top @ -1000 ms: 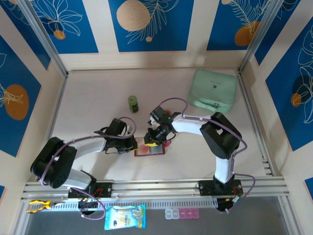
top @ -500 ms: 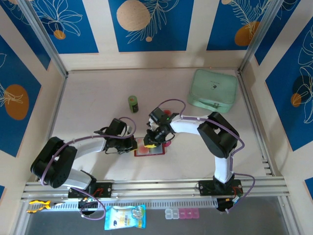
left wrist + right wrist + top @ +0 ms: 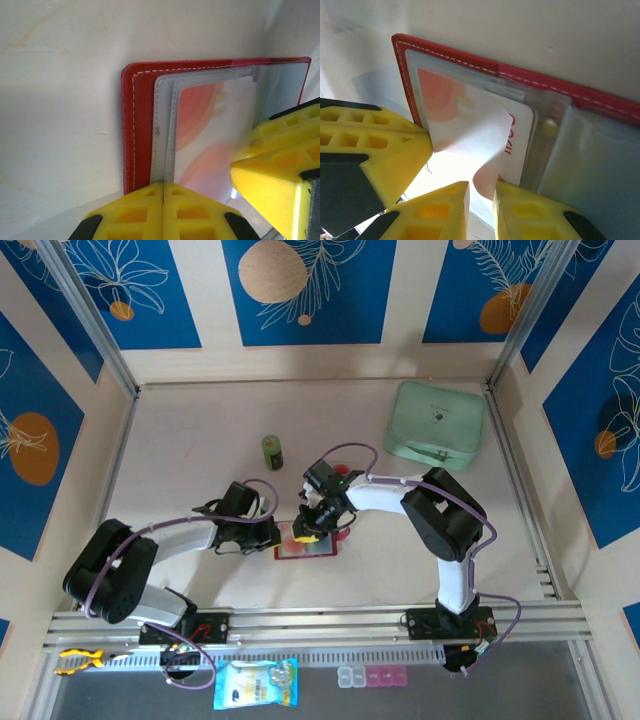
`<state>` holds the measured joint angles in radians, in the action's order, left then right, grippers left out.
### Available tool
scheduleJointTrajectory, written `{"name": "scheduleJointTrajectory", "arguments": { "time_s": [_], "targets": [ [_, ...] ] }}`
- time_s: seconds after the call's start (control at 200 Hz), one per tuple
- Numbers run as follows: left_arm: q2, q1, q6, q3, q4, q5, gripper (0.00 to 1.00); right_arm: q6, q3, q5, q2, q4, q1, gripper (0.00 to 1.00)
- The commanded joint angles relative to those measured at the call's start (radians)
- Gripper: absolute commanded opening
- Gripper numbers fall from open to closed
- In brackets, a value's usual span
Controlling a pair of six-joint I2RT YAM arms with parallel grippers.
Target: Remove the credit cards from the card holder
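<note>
- From above: small flat red card holder (image 3: 316, 548) lying open on the pale wooden desk (image 3: 200, 460), near the front, between both arms. Left tool (image 3: 272, 534) at its left edge, right tool (image 3: 308, 533) over its upper part, the two just beside each other (one to steady, one to pull, by the look of it).
- From the left wrist: left tool nearly closed, tips seemingly pinching the near edge of the holder, likely to keep it from sliding or folding shut. Credit cards (image 3: 205, 130), pale with orange-red rounds, inside the greyish clear sleeve (image 3: 161, 150). A yellow finger of the right tool resting on the sleeve's right side.
- From the right wrist: right tool nearly closed, a slim gap left, with a pale thin sheet (image 3: 470, 145) curling down into that gap. Card or lifted sleeve leaf, cannot tell (glare washes it out). Not pinched yet, the aim probably to draw it clear of the pocket. Cards not yet out, the top one lodged in the holder.
</note>
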<state>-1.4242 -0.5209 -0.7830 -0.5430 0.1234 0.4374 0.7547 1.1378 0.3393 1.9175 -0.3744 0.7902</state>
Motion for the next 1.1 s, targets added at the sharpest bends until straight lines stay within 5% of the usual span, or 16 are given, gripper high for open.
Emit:
{"name": "scheduleJointTrajectory", "arguments": {
  "time_s": [0.0,1.095],
  "targets": [
    [-0.019,0.013,0.013,0.005,0.033,-0.001,0.00,-0.039,0.033,-0.059,0.008,-0.103,0.005,0.21],
    [-0.014,-0.017,-0.001,-0.095,0.050,0.051,0.00,-0.034,-0.004,-0.084,-0.127,-0.101,-0.020,0.22]
  ]
}}
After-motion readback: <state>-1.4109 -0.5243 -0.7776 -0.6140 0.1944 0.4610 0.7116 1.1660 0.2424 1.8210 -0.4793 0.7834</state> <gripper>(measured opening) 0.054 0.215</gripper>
